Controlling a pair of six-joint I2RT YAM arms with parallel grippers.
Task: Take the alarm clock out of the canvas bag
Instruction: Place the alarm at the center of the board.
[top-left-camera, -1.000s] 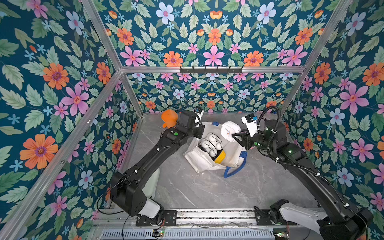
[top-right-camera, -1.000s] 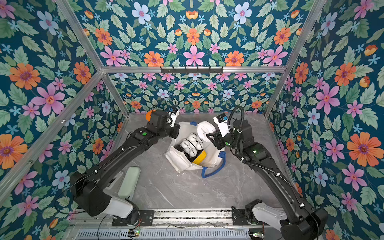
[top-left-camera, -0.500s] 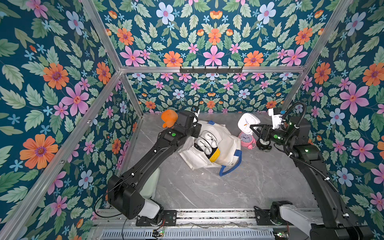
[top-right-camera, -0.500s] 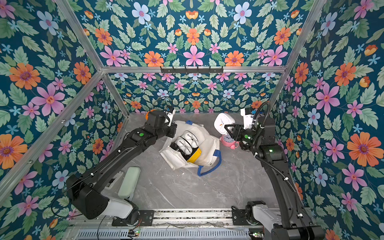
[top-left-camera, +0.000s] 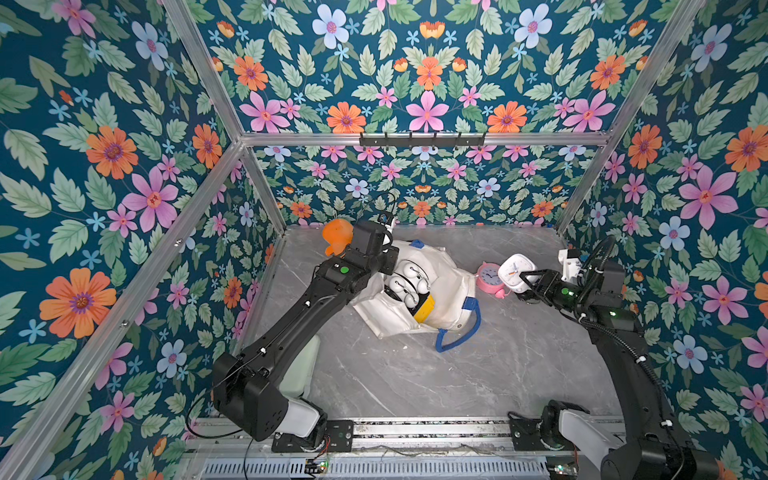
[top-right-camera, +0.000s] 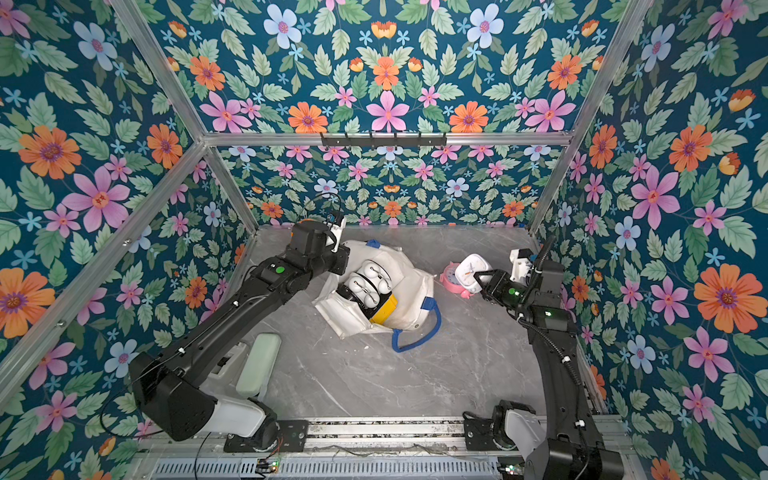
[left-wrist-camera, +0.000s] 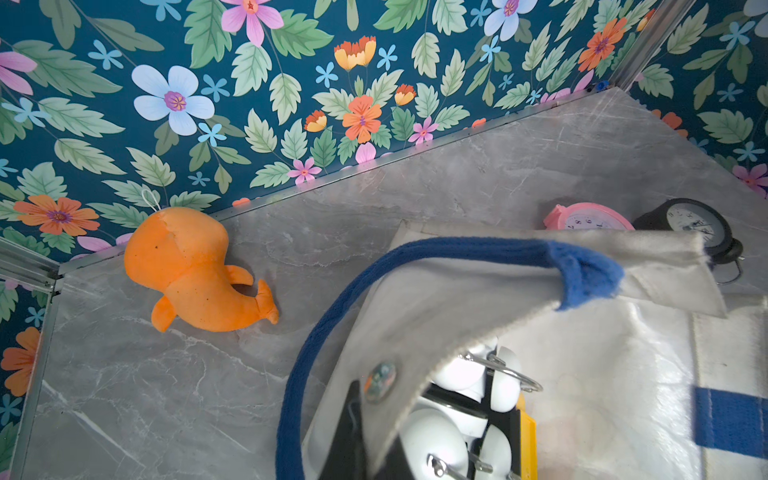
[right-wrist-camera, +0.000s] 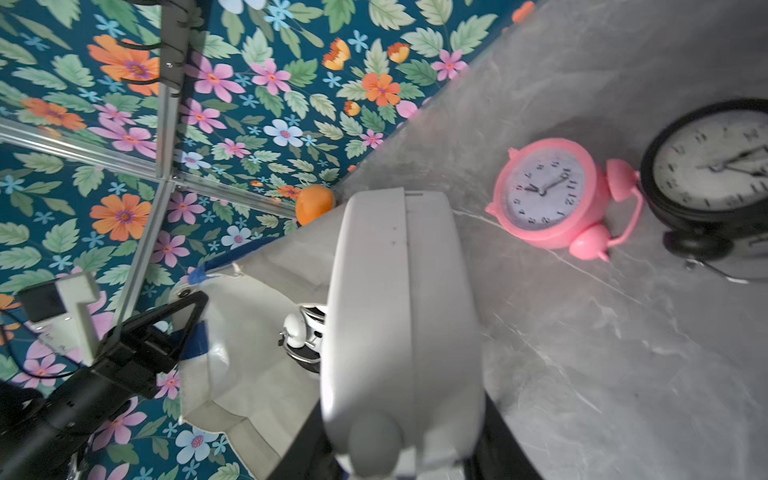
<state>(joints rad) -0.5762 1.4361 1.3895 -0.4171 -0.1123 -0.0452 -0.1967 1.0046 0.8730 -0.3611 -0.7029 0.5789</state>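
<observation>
The white canvas bag (top-left-camera: 444, 286) lies on its side mid-table, mouth toward the left arm. My left gripper (top-left-camera: 390, 269) is shut on the bag's rim (left-wrist-camera: 415, 353) and holds the mouth up beside the blue handle (left-wrist-camera: 332, 311). White twin-bell clocks (top-left-camera: 409, 282) and a yellow item (top-left-camera: 424, 309) show inside. My right gripper (top-left-camera: 520, 277) is shut on a white square alarm clock (top-left-camera: 514, 268), outside the bag at the right and well above the table. In the right wrist view that alarm clock (right-wrist-camera: 403, 311) fills the space between the jaws.
A pink twin-bell clock (top-left-camera: 488, 277) lies on the table beside the held clock. A black clock (right-wrist-camera: 715, 166) stands just past it. An orange plush toy (top-left-camera: 336, 239) sits in the back left corner. A pale green pad (top-right-camera: 259, 361) lies by the left arm's base.
My right gripper has carried the white alarm clock out of the bag's mouth and rightward to beside the pink clock. The bag has shifted a little left with the left gripper still on its rim.
</observation>
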